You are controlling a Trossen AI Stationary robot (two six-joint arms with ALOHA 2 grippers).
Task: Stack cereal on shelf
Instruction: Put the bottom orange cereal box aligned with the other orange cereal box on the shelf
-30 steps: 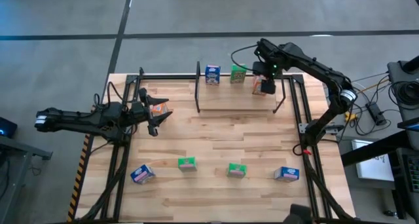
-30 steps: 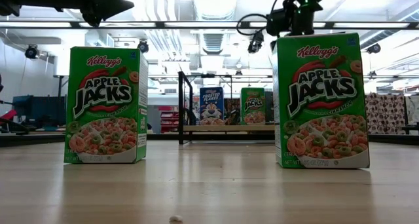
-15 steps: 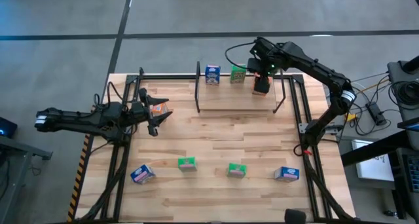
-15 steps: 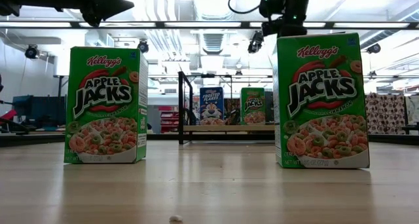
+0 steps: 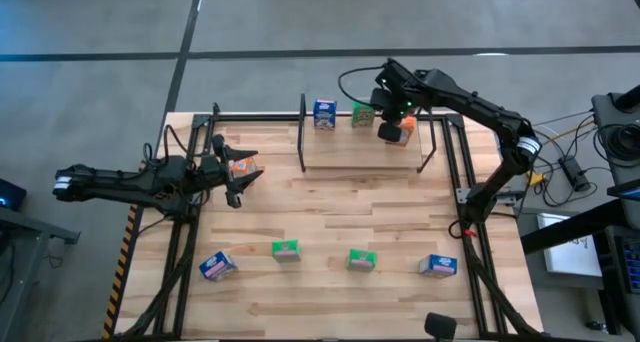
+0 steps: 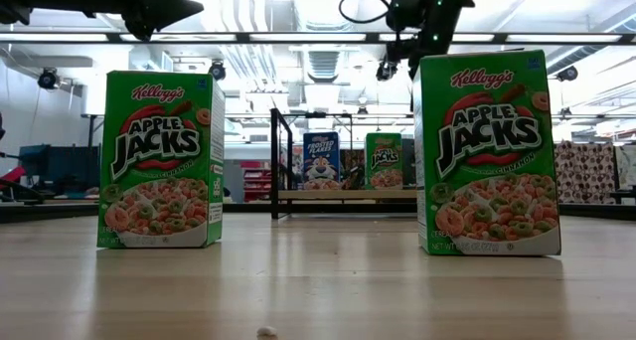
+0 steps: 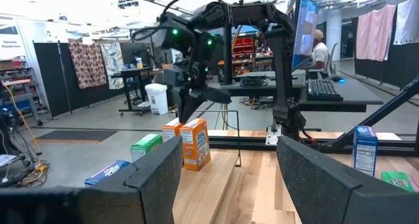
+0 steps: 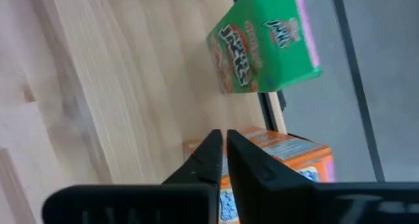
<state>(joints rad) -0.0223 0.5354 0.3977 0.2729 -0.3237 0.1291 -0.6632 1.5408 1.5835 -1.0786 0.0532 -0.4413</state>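
The shelf (image 5: pixel 350 150) stands at the table's far side. On its far edge stand a blue cereal box (image 5: pixel 324 113) and a green one (image 5: pixel 363 113), with an orange box (image 5: pixel 405 132) to their right. My right gripper (image 5: pixel 388 132) hangs shut just above that orange box (image 8: pixel 288 155), its fingers together with nothing between them. At the table's left my left gripper (image 5: pixel 243 182) is held level and open, with nothing between its fingers (image 7: pixel 157 175). Another orange box (image 5: pixel 240 165) shows right beside it.
Near the front edge stand several boxes in a row: blue (image 5: pixel 218 266), green (image 5: pixel 286 249), green (image 5: pixel 361 260), blue (image 5: pixel 437 266). Black rod frames (image 5: pixel 455 182) run along the table's left and right sides. Bare wood lies between the shelf and the front row.
My right gripper has moved toward the table's left over the shelf, has risen a little and tipped, and its fingers have come together. The orange box has stayed standing on the shelf and now shows at the gripper's right.
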